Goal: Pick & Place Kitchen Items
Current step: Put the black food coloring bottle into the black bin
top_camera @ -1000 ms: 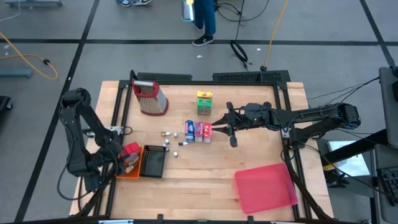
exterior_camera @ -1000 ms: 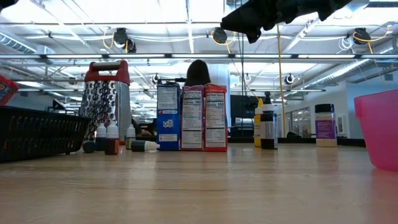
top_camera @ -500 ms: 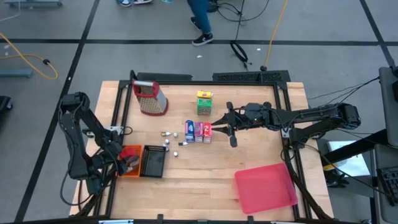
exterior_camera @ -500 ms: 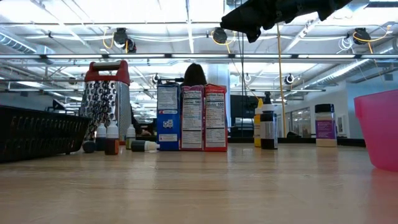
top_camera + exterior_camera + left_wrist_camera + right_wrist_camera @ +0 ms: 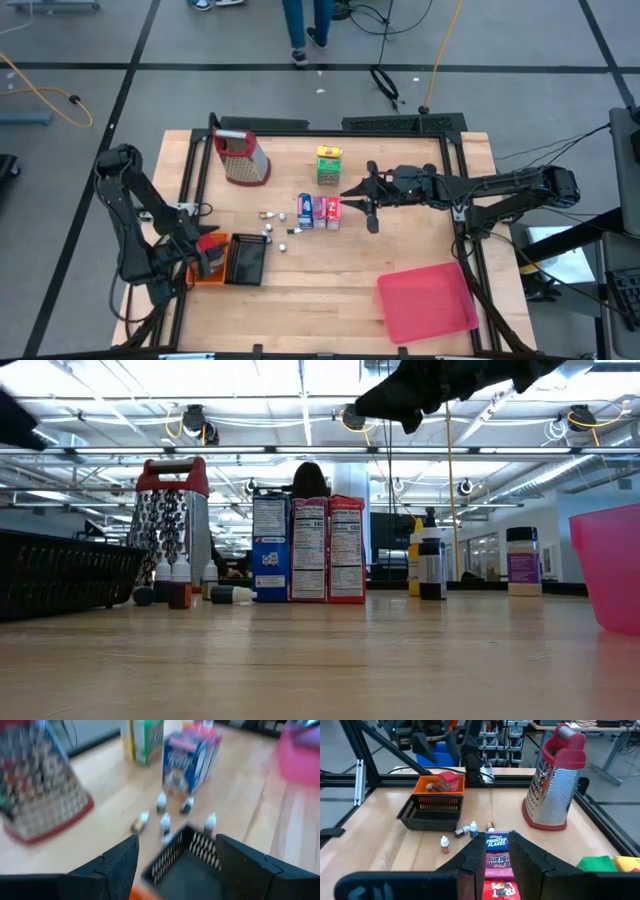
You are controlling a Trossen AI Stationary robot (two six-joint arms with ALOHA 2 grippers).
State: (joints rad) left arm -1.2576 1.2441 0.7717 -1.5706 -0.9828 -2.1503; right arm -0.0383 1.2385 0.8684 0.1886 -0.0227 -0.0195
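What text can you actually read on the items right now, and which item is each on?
"FROSTED FLAKES": blue carton, right wrist view.
"FROOT": red carton, partly cut off at the picture's edge.
Pink carton: "Raisin Bran", a little blurred.
Nutrition panels on the three cartons, low view: too small.
Green-yellow carton, little bottles: nothing legible.

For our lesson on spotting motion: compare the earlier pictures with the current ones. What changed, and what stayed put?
The left gripper let go of the red carton, now lying in the orange basket, and has lifted slightly with its jaws open. The right gripper, three upright cartons, grater and pink bin stayed as they were.
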